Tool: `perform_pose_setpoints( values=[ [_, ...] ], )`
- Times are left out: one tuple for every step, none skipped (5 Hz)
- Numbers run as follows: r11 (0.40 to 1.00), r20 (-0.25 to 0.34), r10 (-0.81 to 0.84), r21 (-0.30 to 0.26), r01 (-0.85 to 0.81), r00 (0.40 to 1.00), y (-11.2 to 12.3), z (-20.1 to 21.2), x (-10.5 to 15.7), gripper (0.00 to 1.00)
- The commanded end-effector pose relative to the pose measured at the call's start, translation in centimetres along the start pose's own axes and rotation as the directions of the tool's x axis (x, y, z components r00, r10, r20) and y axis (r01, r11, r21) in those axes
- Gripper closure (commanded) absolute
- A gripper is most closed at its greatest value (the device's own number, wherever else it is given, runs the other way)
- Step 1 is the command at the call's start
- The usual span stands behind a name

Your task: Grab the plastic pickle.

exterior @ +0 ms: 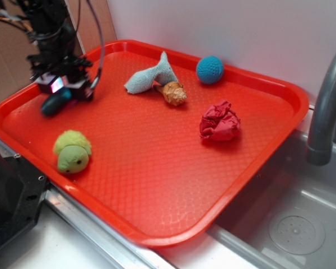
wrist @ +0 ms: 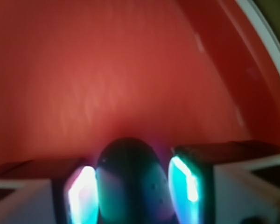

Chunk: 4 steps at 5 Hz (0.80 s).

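The plastic pickle point(exterior: 53, 104) is a dark, glossy capsule over the left part of the red tray point(exterior: 157, 162). My gripper point(exterior: 63, 95) comes down on it from above and is shut on it, with one rounded end sticking out toward the front left. In the wrist view the pickle point(wrist: 129, 170) fills the gap of my gripper point(wrist: 133, 191), touching both glowing pads point(wrist: 184, 179). Behind it the tray point(wrist: 107, 70) is a red blur. Whether the pickle rests on the tray or hangs just above it does not show.
A fuzzy light-green plush turtle point(exterior: 73, 151) lies near the tray's front left edge. Further back are a grey plush fish point(exterior: 151, 77), a brown shell point(exterior: 174, 93) and a blue ball point(exterior: 210, 69). A crumpled red cloth point(exterior: 219, 122) sits right. A faucet point(exterior: 325, 106) and sink point(exterior: 291, 224) stand at the right.
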<state>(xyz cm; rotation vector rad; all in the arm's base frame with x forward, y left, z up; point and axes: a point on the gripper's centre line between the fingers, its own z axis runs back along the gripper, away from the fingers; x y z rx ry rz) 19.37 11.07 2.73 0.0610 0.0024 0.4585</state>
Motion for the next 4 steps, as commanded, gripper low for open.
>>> perform_pose_setpoints(
  values=[
    [0.982,0.079,-0.126,-0.131,0.136,0.989,-0.7,10.7,-3.5,1.0],
    [0.972,0.103,-0.189,-0.119,0.201,0.977,-2.7,14.1,-4.0,1.0],
    [0.941,0.131,-0.322,-0.07,0.332,0.938,-6.7,17.4,-4.4,1.0],
    [0.899,0.159,-0.424,-0.043,0.435,0.891,-8.9,19.4,-4.8,1.0]
  ],
)
